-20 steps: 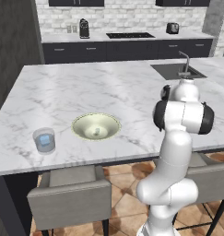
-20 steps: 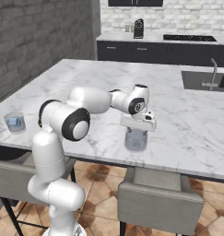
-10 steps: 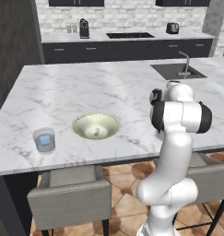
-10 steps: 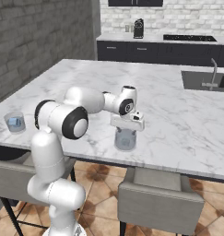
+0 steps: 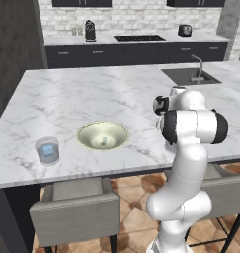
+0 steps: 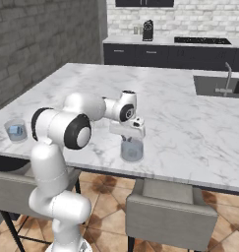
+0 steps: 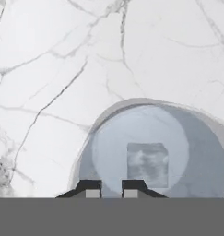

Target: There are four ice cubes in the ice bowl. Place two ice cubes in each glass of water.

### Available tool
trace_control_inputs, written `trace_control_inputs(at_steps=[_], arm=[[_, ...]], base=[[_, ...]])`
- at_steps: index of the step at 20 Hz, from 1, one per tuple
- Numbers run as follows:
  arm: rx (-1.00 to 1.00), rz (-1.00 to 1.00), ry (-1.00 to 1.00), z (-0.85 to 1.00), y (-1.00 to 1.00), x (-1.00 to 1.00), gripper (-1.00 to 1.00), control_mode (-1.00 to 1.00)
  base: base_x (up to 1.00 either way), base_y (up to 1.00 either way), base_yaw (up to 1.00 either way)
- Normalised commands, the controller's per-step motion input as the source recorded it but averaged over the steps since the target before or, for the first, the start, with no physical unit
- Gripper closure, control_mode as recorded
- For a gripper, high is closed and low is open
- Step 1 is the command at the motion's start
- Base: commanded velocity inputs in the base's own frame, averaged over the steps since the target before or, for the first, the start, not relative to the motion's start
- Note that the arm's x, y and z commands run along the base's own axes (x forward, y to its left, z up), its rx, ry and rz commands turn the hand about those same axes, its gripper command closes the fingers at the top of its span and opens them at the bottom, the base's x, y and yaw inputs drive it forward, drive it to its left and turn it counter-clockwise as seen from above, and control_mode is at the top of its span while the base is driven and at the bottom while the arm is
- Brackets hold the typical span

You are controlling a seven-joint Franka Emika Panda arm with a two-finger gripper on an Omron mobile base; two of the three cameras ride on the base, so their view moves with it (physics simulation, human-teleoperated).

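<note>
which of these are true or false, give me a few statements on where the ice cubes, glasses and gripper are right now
1. The gripper hangs over the right glass, near the counter's front edge. True.
2. An ice cube lies inside that glass. True.
3. The ice bowl holds four cubes. False: only one small pale lump shows in it.
4. The left glass is empty. False: something pale blue, apparently ice, sits in it.
5. The gripper is carrying an ice cube. False: in the hand view the fingertips stand close together with nothing between them.
6. The two glasses stand side by side, touching. False: they are far apart, with the bowl between them.
</note>
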Motion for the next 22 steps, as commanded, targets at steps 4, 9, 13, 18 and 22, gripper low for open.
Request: trace_control_inputs(at_steps=[4,9,13,18,22], arm=[[-0.01,0.00,0.00,0.74,0.32,-0.26,1.00,-1.00],[-0.03,0.00,0.00,0.40,0.51,-0.02,-1.00,-1.00],[0.00,0.00,-0.01,0.00,1.00,0.04,-1.00,-1.00],[0.00,0.00,-0.07,0.00,0.99,0.08,-1.00,-1.00],[0.00,0.01,-0.12,-0.08,0.99,0.21,-1.00,-1.00]], base=[[0.00,0.00,0.00],[0.00,0.00,0.00],[0.00,0.00,0.00],[0.00,0.00,0.00],[0.00,0.00,0.00]])
